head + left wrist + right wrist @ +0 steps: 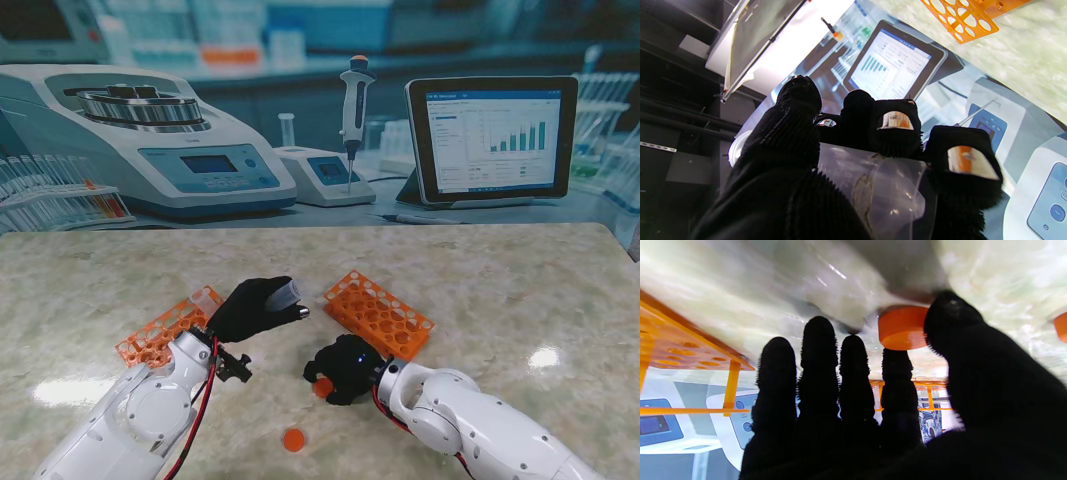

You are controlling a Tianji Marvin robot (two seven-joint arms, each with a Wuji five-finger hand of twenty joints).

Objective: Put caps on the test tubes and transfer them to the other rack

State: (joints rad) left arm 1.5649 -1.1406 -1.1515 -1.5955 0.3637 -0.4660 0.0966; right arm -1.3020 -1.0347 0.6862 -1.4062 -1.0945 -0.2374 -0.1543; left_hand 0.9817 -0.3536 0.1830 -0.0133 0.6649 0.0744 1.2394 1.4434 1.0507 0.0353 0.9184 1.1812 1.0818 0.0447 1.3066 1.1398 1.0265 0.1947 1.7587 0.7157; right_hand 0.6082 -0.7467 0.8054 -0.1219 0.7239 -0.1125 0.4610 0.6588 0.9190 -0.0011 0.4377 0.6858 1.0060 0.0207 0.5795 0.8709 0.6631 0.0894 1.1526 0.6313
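The left hand (252, 308) is gripping a clear test tube (287, 293), fingers wrapped round it, holding it raised between the two orange racks. The left rack (165, 329) is sitting just beside that hand's wrist; the right rack (378, 313) is lying angled, just beyond the right hand (343, 368). The right hand is pressing low on the bench (480, 290), thumb and forefinger pinching an orange cap (902, 327) against the surface. A second orange cap (293, 439) is lying alone nearer to me, between the two forearms. The bench is running wide and bare toward its far edge and to the right.
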